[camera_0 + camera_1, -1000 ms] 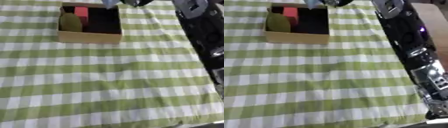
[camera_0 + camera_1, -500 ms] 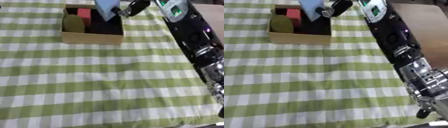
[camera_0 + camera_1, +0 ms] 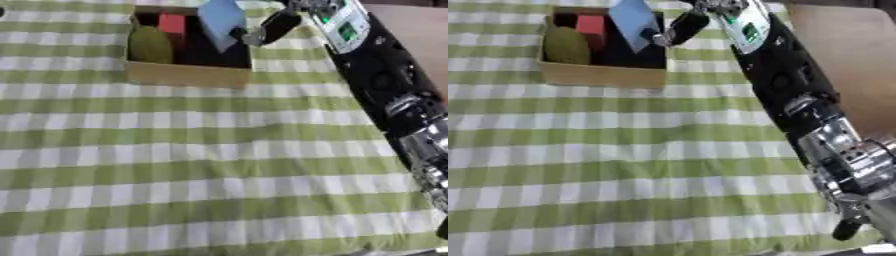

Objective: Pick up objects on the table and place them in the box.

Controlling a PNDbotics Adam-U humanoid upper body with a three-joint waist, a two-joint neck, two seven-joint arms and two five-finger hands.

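Up at the far end of the green-and-white checked tablecloth (image 3: 201, 165), the right hand (image 3: 273, 26) is reaching over the cardboard box (image 3: 186, 75) and pinching a pale blue block (image 3: 220, 17) between its thumb and fingers — the fingers are curled onto its right edge. The blue piece is hanging tilted above the box's right half, its lower corner dipping toward the dark interior. Inside the box, an olive-green rounded object (image 3: 566, 45) is lying at the left side, and a red block (image 3: 590, 24) is sitting just beside it toward the back. The right arm (image 3: 785, 82) is stretching in along the table's right side — black, with silver joints near the bottom.
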